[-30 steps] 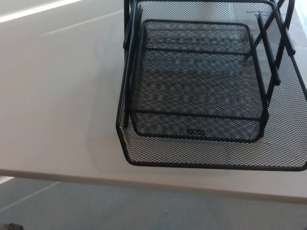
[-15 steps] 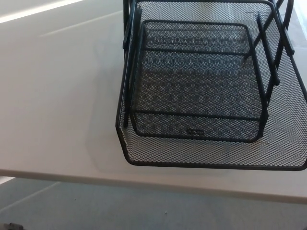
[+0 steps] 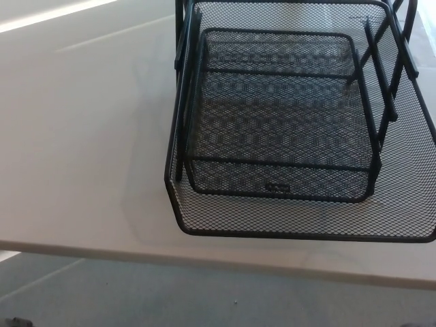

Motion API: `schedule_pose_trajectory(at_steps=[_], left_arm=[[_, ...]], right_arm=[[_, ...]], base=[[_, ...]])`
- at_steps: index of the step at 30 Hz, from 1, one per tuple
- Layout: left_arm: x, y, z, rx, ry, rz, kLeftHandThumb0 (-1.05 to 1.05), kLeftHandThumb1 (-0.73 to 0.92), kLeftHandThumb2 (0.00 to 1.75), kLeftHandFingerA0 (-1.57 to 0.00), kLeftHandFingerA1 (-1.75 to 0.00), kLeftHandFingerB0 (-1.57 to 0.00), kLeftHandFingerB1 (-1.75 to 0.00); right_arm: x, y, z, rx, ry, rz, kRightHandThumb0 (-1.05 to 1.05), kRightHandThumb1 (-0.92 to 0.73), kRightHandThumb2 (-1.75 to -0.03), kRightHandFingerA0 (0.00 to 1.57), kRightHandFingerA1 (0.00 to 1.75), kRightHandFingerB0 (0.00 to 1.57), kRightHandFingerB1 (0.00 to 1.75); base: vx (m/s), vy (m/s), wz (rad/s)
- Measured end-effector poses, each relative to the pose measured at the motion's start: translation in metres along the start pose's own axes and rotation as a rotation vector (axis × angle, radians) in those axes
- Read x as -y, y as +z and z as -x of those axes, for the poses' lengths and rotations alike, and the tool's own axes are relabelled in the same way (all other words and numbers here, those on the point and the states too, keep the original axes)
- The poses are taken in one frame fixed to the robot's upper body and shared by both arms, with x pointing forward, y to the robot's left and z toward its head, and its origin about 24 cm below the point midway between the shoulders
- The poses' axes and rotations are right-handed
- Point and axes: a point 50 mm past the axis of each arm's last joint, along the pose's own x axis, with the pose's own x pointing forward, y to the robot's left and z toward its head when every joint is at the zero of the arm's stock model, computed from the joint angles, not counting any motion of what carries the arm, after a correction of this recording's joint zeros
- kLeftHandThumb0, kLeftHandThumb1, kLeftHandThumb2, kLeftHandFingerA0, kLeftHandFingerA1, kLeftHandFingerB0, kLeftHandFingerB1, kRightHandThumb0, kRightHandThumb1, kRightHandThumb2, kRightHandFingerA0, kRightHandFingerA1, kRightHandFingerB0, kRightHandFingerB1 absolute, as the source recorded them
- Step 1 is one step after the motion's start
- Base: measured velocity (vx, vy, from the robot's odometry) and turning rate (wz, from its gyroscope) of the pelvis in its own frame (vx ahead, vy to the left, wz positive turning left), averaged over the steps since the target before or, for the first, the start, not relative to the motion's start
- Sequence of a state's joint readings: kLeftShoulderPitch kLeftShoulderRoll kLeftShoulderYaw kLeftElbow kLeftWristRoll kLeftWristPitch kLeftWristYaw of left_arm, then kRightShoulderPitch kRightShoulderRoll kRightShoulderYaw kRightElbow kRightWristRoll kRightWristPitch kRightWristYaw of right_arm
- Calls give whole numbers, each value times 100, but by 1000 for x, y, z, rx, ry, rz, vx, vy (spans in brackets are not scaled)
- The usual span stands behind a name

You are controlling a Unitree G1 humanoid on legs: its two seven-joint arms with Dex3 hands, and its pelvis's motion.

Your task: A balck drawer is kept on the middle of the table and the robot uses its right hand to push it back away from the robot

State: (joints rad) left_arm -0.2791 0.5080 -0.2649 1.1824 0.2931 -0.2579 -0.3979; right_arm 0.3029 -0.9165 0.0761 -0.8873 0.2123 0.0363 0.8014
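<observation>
White table [image 3: 75, 136] bare on the left. Black mesh drawer [image 3: 300, 136] sits right of centre, its front rim close to the table's near edge; the right side runs out of view. Grey floor [image 3: 170, 300] below. Neither hand visible; finger state cannot be told.

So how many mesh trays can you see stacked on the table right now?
2. The upper tray sticks out toward the table's near edge; the lower tray sits below it, further back. More may be hidden beyond the picture's top edge.
</observation>
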Motion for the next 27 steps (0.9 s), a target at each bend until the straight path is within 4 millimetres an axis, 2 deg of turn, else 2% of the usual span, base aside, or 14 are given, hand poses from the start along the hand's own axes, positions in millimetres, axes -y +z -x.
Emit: schedule_pose_trajectory(at_steps=[1,2,9,10,11,12,13,16,17,20,21,27], left_arm=[[0,0,0,0,-1,0,-54,75,63,-50,-39,-33,-33],[0,0,0,0,-2,0,-55,74,63,-49,-39,-34,-33],[0,0,0,3,-4,-2,-56,72,63,-47,-38,-32,-33],[0,0,0,4,-5,-2,-56,72,63,-47,-39,-32,-33],[0,1,0,4,-5,-3,-56,72,63,-47,-39,-32,-33],[0,1,0,6,-4,-4,-55,72,63,-47,-38,-32,-33],[0,1,0,7,-5,-4,-56,72,63,-47,-38,-31,-32],[0,1,0,10,-5,-6,-55,72,63,-48,-38,-31,-32],[0,1,0,10,-5,-7,-56,71,62,-48,-39,-32,-33],[0,1,0,10,-6,-6,-56,71,63,-48,-39,-32,-33],[0,1,0,10,-6,-6,-57,71,63,-48,-39,-32,-33],[0,1,0,8,-7,-7,-57,72,63,-47,-38,-31,-32]], right_arm=[[1,1,-3,10,18,0,-54,-75,-67,55,45,39,38],[1,1,-4,14,28,0,-42,-61,-102,51,63,27,51],[4,3,-26,60,137,-15,-44,-62,-103,51,63,27,51],[4,4,-29,66,149,-18,-57,-77,-68,56,46,40,38],[5,4,-32,71,159,-20,-57,-77,-68,56,46,40,38],[5,4,-35,73,170,-22,-58,-77,-68,54,45,40,38],[5,3,-38,74,179,-25,-46,-63,-104,49,62,25,49],[8,4,-46,75,208,-23,-46,-62,-104,49,62,25,50],[9,4,-49,75,215,-20,-58,-76,-69,54,45,38,38],[11,5,-56,66,235,-9,-58,-76,-69,53,45,37,38],[13,5,-58,60,240,-3,-53,-83,-65,53,42,39,36],[22,6,-71,8,263,42,-52,-82,-64,53,44,39,37]], base=[[0,0,0],[0,0,0],[0,0,0],[0,0,0],[0,0,0],[0,0,0],[0,0,0],[0,0,0],[0,0,0],[0,0,0],[0,0,0],[0,0,0]])
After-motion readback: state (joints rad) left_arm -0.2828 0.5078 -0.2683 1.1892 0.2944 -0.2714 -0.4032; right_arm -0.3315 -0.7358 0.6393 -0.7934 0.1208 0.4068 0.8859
